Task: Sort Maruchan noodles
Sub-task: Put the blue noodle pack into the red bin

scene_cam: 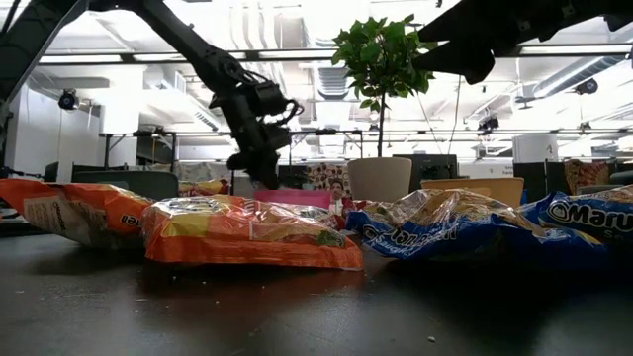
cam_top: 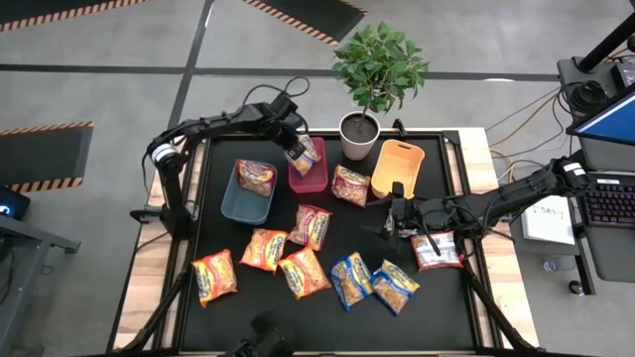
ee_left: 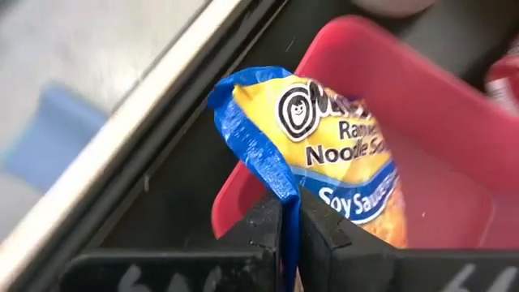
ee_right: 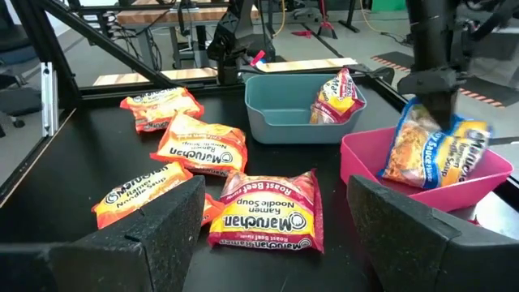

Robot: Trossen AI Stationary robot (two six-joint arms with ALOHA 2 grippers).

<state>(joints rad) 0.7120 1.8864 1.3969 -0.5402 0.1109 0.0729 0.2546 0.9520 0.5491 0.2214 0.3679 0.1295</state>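
Observation:
My left gripper (cam_top: 298, 151) hangs over the red bin (cam_top: 316, 180) at the table's far side, shut on a blue-yellow noodle packet (ee_left: 340, 154). My right gripper (cam_top: 395, 212) hovers open right of centre, above the table and near a red packet (ee_right: 268, 211). Another red packet (cam_top: 256, 176) leans inside the teal bin (cam_top: 236, 203). A further red packet (cam_top: 349, 185) lies flat between the red bin and the orange bin (cam_top: 397, 167). Orange packets (cam_top: 263, 248) and blue packets (cam_top: 350, 280) lie flat toward the near edge. My left gripper pinches the blue-yellow packet by its blue crimped end seam (ee_left: 280, 182) between the two shut fingers (ee_left: 263, 223). It comes from above, pointing down. The packet (ee_right: 434, 150) hangs below the fingers with its lower end inside the red bin; whether it touches the floor I cannot tell.
A potted plant (cam_top: 359, 134) stands at the far edge between the red and orange bins. A pale red-and-white packet (cam_top: 437, 250) lies beside my right arm. An orange packet (cam_top: 213, 276) sits near the table's left near corner. Bare black table shows along the near edge.

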